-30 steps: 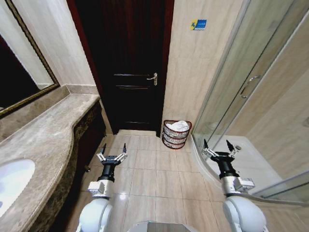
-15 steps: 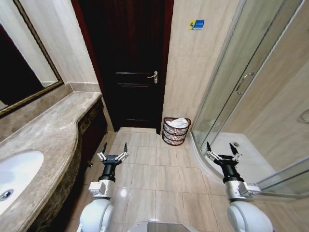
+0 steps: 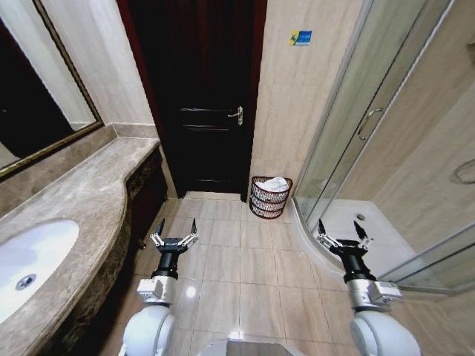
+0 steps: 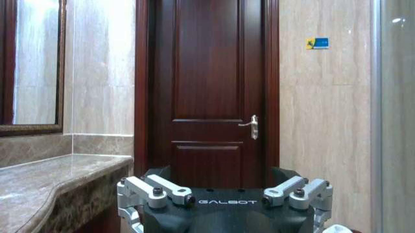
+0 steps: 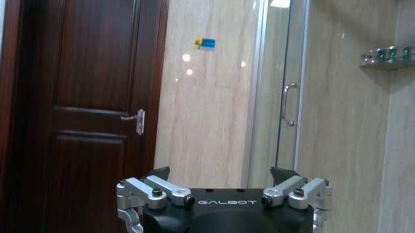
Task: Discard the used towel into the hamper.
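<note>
**Towel in the hamper, both pincers empty**

Your hamper (image 3: 271,197) stands on the tiled floor (image 3: 245,274) in the far corner, against the beige wall, just right of the dark wooden door (image 3: 204,96) and just left of the glass shower enclosure (image 3: 364,133). A white towel (image 3: 275,184) lies bunched in its open top, rising a little above the rim. The basket is upright, its dark slatted sides narrowing toward the base.

Neither arm is near it. You have the left pincer (image 3: 174,228) held high above the floor tiles, pointing toward the door, its two fingers spread wide with nothing between them. The right pincer (image 3: 342,231) sits level with it on the other side, over the curved edge of the shower tray (image 3: 349,230), and its fingers are spread wide too, gripping nothing. Both are well apart from the hamper, which lies ahead and between them (somewhat closer to the right arm's side).

From the left wrist view you see the door with its metal handle (image 4: 250,125) straight ahead. To your left runs the marble desk (image 3: 70,215), with a white sink (image 3: 33,259) set in it and a framed mirror (image 3: 33,96) on the wall above. A small blue and yellow sticker (image 3: 302,37) is fixed high on the wall over the hamper.
</note>
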{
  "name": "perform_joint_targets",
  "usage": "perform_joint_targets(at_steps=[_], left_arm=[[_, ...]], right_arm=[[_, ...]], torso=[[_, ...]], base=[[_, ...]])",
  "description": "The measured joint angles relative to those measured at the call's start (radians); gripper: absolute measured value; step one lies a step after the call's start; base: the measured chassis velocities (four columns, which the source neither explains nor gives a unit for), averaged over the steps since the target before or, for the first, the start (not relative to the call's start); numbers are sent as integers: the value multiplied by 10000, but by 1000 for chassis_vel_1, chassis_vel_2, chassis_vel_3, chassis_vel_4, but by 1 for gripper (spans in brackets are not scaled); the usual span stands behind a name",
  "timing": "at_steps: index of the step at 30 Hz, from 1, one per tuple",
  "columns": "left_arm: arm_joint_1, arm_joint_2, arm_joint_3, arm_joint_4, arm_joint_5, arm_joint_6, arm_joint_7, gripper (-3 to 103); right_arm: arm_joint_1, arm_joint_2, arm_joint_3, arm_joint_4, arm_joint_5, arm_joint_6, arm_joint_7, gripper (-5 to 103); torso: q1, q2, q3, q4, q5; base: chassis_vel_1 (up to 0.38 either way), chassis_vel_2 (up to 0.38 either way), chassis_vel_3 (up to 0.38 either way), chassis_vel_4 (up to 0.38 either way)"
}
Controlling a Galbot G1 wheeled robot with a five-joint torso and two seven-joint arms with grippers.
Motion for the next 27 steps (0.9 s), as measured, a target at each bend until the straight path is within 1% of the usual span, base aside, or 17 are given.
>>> perform_joint_targets(at_steps=[3, 10, 14, 16, 18, 27], left_arm=[[-31, 13, 31, 9, -14, 75, 0, 100], [-77, 29, 62, 13, -84, 204, -9, 100], [-118, 31, 170, 11, -242, 278, -97, 100], [-134, 26, 194, 12, -250, 281, -121, 100], [-204, -6, 276, 23, -256, 304, -302, 100], [-221, -18, 291, 30, -255, 320, -356, 100]], right_arm=[[128, 82, -61, -177, 84, 348, -19, 100], [-24, 272, -247, -319, -35, 479, -49, 100], [-95, 381, -368, -566, -111, 773, 17, 100], [-98, 404, -377, -600, -154, 801, 51, 100], [-143, 472, -393, -607, -348, 766, 160, 100], [-156, 488, -399, -598, -417, 720, 190, 100]], torso=[[-6, 2, -2, 1, -1], [2, 0, 1, 0, -1], [4, -1, 2, 1, 0], [4, -1, 2, 1, 0], [2, 0, 1, 0, -2], [1, 0, 1, 1, -1]], base=[[84, -71, -72, 81], [15, -15, -13, 15], [0, 0, 0, 0], [0, 0, 0, 0], [0, 0, 0, 0], [0, 0, 0, 0]])
